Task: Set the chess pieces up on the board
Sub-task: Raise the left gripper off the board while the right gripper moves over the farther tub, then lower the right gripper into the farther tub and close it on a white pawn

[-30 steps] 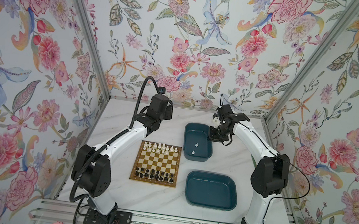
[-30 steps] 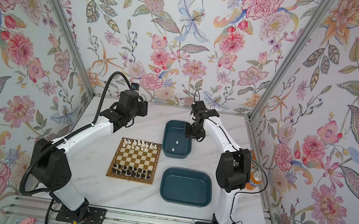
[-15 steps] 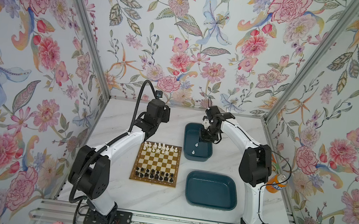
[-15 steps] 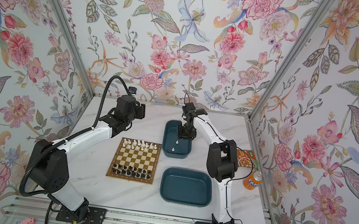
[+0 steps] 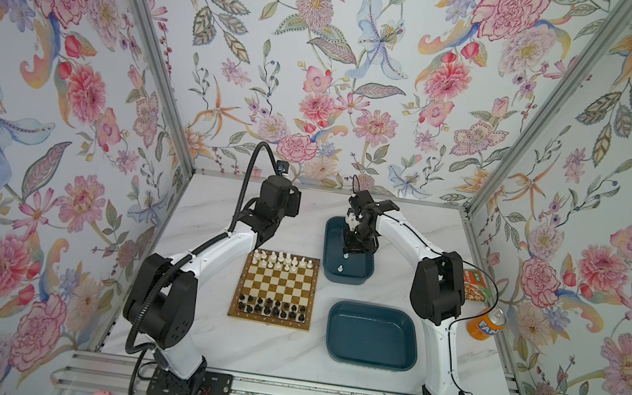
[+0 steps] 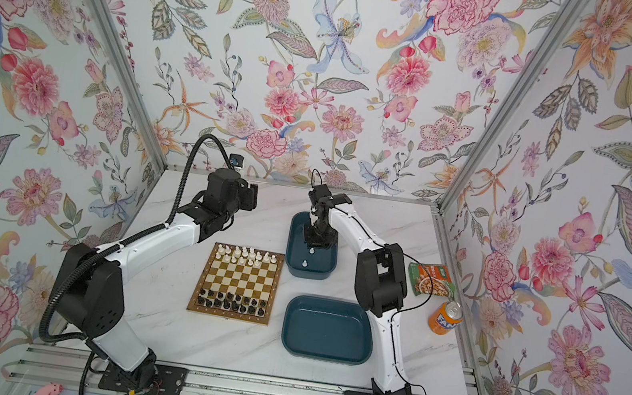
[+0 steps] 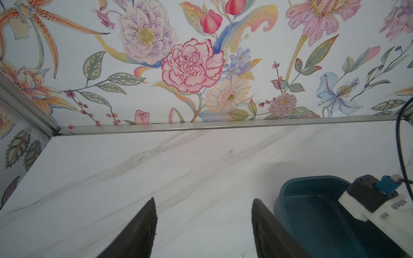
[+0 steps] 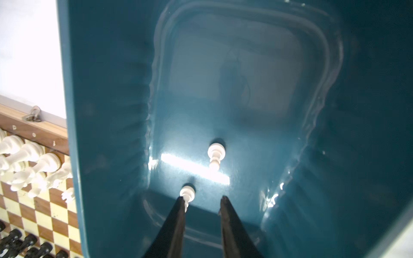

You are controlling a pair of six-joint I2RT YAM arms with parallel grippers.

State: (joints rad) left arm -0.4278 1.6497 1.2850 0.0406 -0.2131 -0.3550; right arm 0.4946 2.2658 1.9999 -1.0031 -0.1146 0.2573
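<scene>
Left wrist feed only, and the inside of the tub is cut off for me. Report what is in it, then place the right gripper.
Observer: Two white pawns stand in the far tub, and nothing else.
Operator: Now the right gripper.
Observer: The right gripper points down into that tub with its jaws apart and nothing between them. A pawn shows beside one fingertip, outside the gap.
Operator: Give me the board.
Observer: The board has white pieces on its far rows and black pieces on its near rows.
</scene>
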